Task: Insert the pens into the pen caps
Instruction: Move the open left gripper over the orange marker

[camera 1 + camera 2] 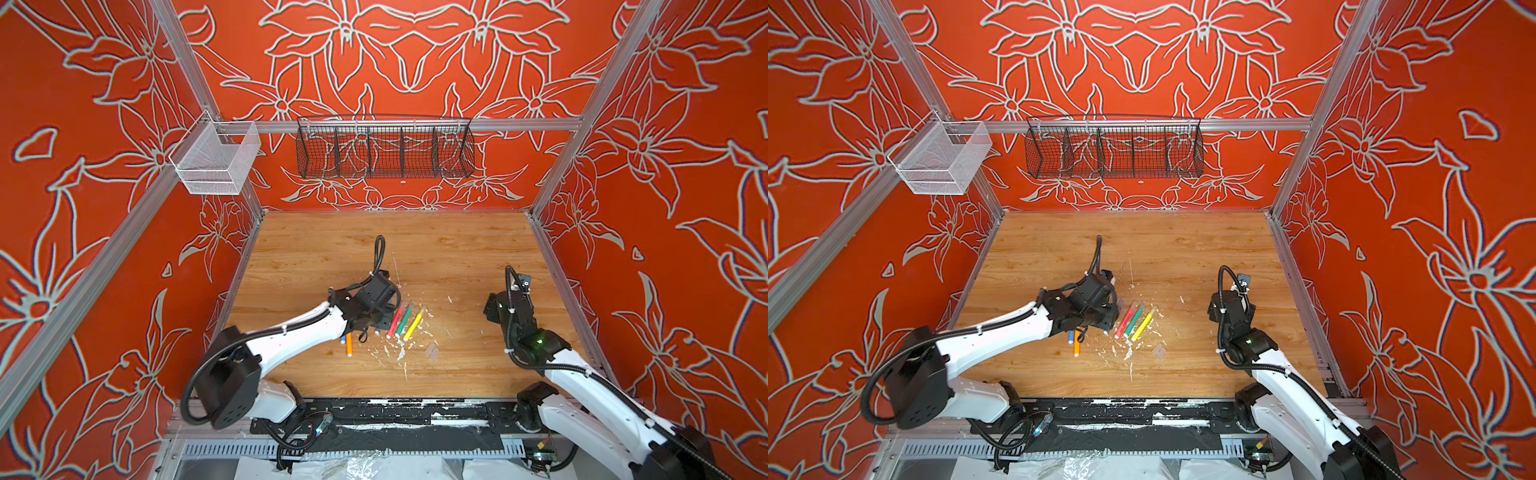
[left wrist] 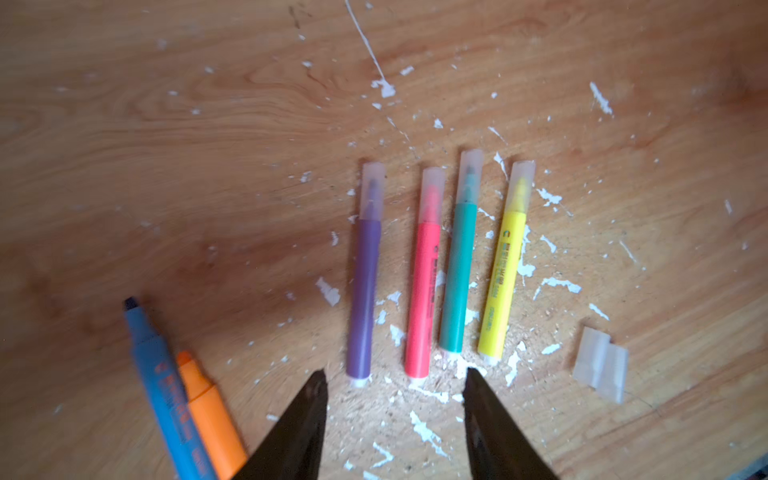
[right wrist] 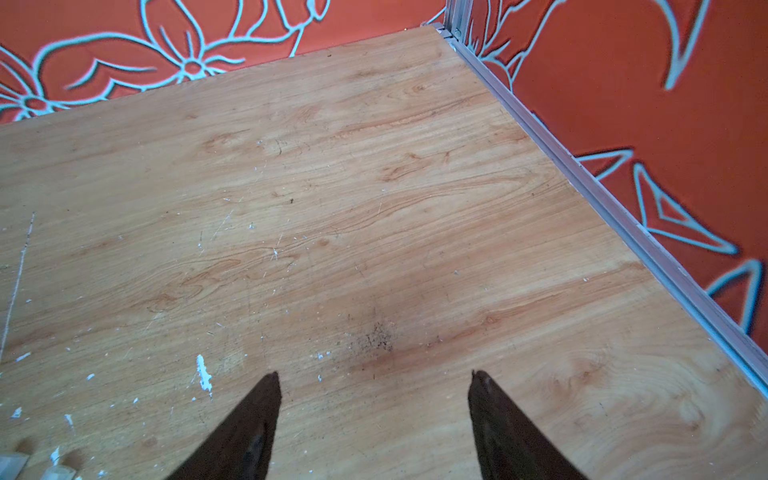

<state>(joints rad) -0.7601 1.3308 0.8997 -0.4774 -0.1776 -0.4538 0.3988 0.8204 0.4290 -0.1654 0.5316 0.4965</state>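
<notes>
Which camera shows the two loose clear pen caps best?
The left wrist view: the loose caps lie close and large, side by side, beside the yellow pen. In both top views the caps are tiny faint smudges. The right wrist view shows at most cut-off bits at its edge.

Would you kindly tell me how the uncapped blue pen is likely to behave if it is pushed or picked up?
The blue pen looks round and slim, lying flat, so a sideways push would probably roll it, unless the orange pen right beside it blocks that. It seems a stiff, light plastic barrel, likely easy to lift.
</notes>
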